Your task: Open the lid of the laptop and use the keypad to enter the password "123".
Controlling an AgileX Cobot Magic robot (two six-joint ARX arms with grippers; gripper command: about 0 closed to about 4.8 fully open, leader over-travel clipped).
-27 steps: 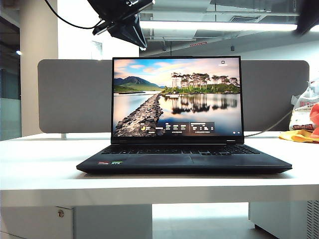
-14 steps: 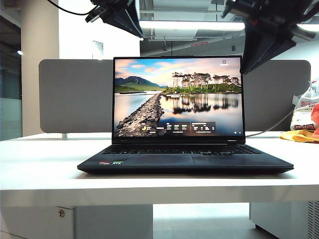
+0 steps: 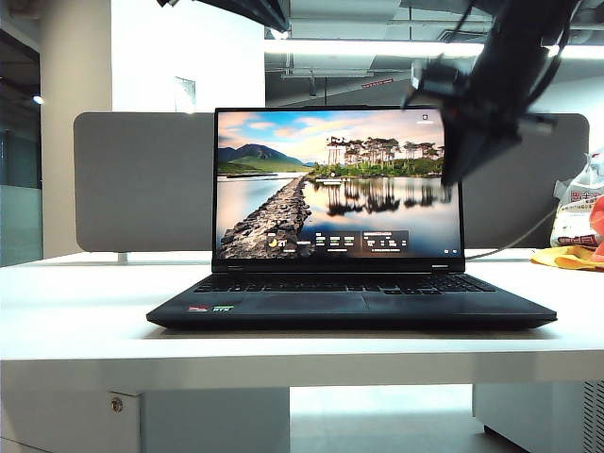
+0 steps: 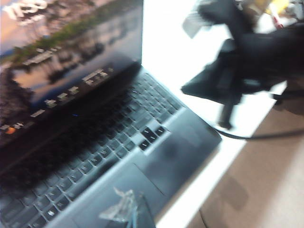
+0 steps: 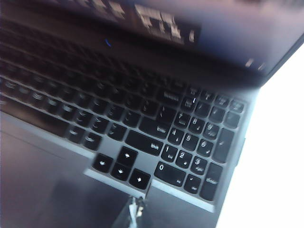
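The black laptop sits open on the white table, its lid upright and showing a lake landscape. The keypad lies flat in front of the screen. My left gripper hangs high above the lid's upper left corner, mostly cut off by the frame. In the left wrist view its tip is shut over the trackpad, well above it. My right gripper, blurred, hangs before the screen's upper right part. In the right wrist view its shut tip hovers near the arrow keys and number keys.
A grey divider board stands behind the laptop. Bags and yellow cloth lie at the table's far right, with a cable running towards the laptop. The white table ends close in front of the laptop.
The left gripper has moved sideways at the same height and nearly left the top of the exterior view. The right gripper has swung down from the upper right corner in front of the screen.
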